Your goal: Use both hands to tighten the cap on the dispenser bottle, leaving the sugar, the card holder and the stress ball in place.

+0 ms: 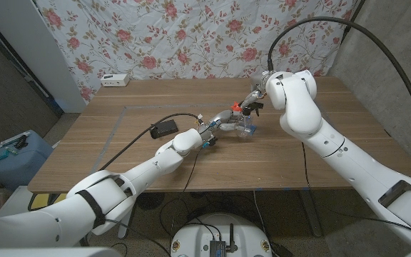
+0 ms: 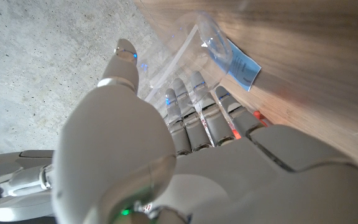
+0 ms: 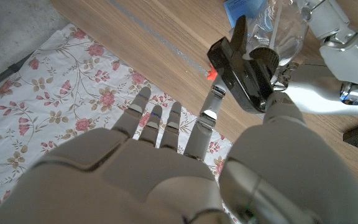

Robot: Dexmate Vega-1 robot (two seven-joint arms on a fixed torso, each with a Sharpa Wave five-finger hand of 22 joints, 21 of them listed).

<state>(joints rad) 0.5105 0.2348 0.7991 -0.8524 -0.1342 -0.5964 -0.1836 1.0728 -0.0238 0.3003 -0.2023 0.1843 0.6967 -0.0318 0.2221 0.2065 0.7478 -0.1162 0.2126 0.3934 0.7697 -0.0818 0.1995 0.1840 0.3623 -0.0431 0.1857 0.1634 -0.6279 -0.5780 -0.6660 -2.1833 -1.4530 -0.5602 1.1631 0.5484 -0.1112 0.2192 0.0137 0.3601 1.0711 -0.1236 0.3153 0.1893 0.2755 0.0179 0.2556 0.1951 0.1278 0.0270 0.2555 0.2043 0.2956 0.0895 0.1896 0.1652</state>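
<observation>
– What were the hands doing?

– The left hand was wrapped around the clear bottle, fingers curled against its side. The right hand sat at the top of it, thumb against the black cap while its other fingers stayed straight and spread, so whether it truly gripped the cap I could not tell.

– Where was the bottle?

– Near the middle of the wooden worktop, between the two hands, with a blue label on its side. A black flat object lay just to the left hand's side.

– And the room?

– A rose-patterned cloth hung behind, with a small white box at the worktop's far edge.
</observation>
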